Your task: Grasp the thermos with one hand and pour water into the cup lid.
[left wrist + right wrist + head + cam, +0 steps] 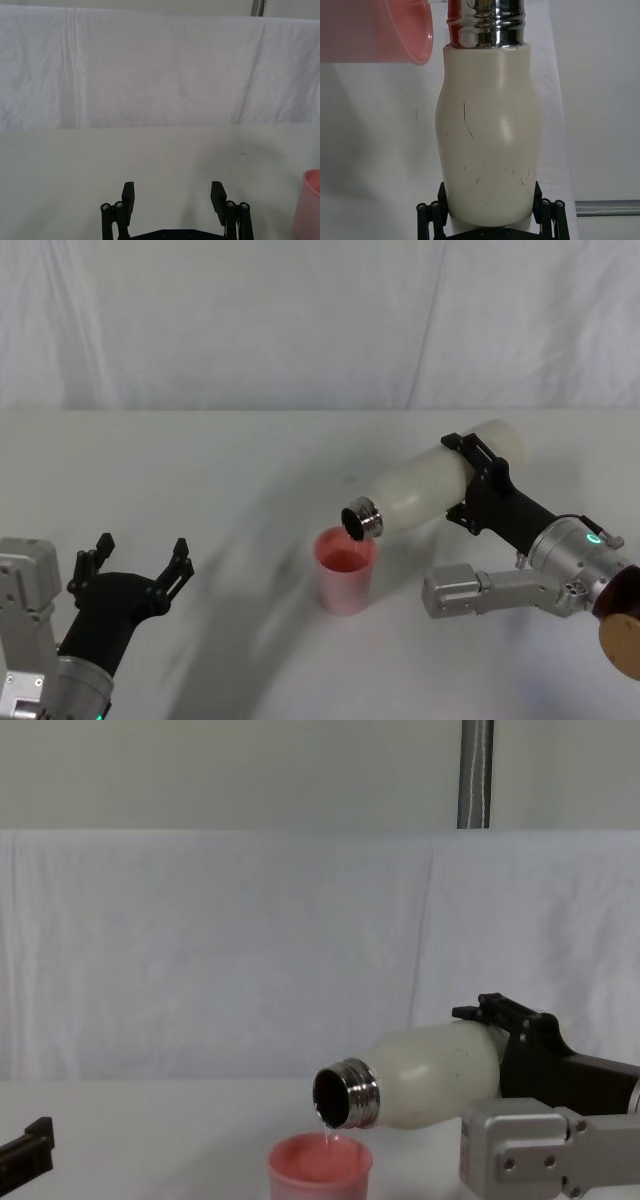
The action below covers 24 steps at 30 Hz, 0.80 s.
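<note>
My right gripper (478,486) is shut on the cream-white thermos (435,485), which it holds tipped well over in the air, steel neck (362,519) pointing down to the left. The open mouth hangs just over the rim of the pink cup lid (345,568), which stands upright on the table. In the chest view a thin stream of water falls from the thermos (425,1075) into the cup lid (319,1168). The right wrist view shows the thermos (487,140) between the black fingers (547,216), with the cup lid (375,30) beyond. My left gripper (135,565) stands open at the near left, holding nothing.
The white table (220,470) runs back to a white cloth backdrop (300,320). The right arm's grey metal block (455,592) sits low just right of the cup lid. A grey pole (475,775) rises behind the backdrop.
</note>
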Each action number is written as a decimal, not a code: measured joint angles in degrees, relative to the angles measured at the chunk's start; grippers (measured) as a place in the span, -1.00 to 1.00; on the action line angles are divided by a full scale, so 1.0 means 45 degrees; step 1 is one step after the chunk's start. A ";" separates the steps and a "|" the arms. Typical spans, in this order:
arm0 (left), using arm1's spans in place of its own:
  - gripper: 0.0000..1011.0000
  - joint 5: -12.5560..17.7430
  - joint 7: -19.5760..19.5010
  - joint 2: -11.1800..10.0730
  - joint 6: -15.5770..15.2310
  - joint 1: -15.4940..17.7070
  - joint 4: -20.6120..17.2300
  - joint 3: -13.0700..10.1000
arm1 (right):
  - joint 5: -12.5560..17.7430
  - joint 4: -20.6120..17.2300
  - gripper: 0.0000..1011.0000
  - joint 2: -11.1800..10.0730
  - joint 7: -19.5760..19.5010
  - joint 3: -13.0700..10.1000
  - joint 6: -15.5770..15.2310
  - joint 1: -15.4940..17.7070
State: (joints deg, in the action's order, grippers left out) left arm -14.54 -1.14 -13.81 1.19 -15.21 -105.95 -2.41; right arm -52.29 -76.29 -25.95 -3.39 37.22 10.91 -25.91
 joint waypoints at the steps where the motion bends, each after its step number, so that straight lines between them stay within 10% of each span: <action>1: 0.98 0.0000 0.0000 0.0000 0.0000 0.0000 0.0000 0.0000 | 0.0000 0.0000 0.90 -0.0001 0.0000 0.0000 -0.0001 0.0001; 24: 0.98 0.0000 0.0000 0.0000 0.0000 0.0000 0.0000 -0.0001 | -0.0003 0.0024 0.90 0.0007 0.0052 0.0015 -0.0011 -0.0023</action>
State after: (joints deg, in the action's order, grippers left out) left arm -14.54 -1.14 -13.81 1.19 -15.21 -105.95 -2.41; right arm -52.30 -76.18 -25.92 -3.15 37.28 10.86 -26.02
